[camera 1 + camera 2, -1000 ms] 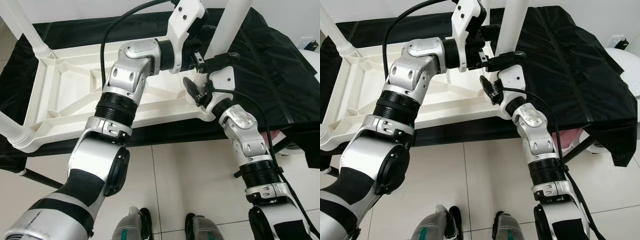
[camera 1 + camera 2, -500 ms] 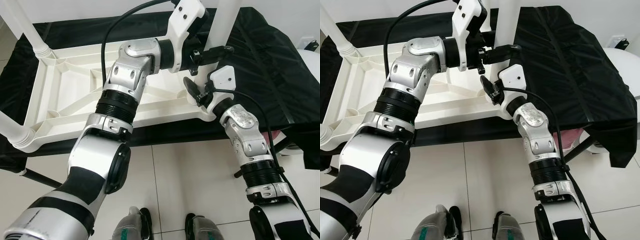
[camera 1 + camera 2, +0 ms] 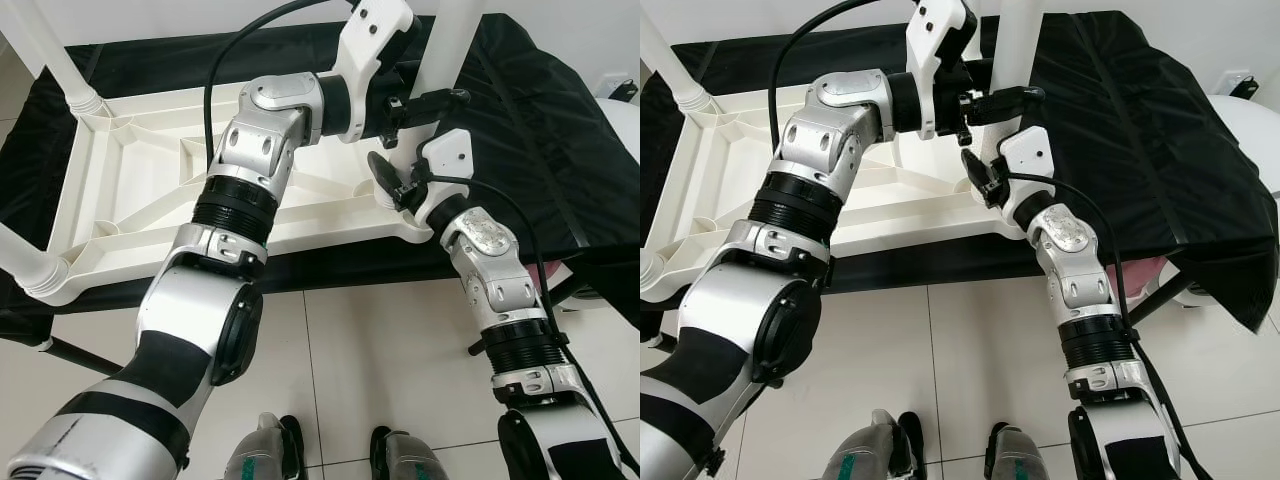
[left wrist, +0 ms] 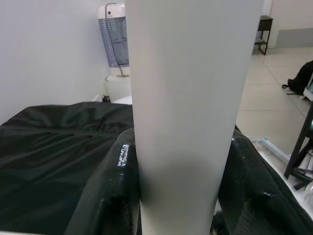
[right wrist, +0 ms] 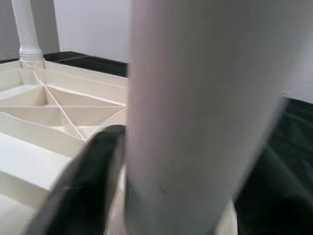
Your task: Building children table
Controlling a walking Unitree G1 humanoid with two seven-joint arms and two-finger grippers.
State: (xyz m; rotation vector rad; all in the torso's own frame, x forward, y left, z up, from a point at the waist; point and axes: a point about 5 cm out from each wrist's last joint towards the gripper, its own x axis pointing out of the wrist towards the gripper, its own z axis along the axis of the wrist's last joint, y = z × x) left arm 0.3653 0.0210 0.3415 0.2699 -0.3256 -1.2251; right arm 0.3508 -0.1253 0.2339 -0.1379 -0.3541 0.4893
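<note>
- A low surface draped in black cloth carried the work, standing on a pale tiled floor.
- An upturned white plastic tabletop lay directly on the cloth, ribbed underside showing.
- White legs rose upright from its corners, one of them at the grippers.

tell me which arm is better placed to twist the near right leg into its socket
Probably the right. Its gripper straddles the white leg at the base, beside the tabletop socket. The left gripper clasps it higher, better for steadying.
</note>
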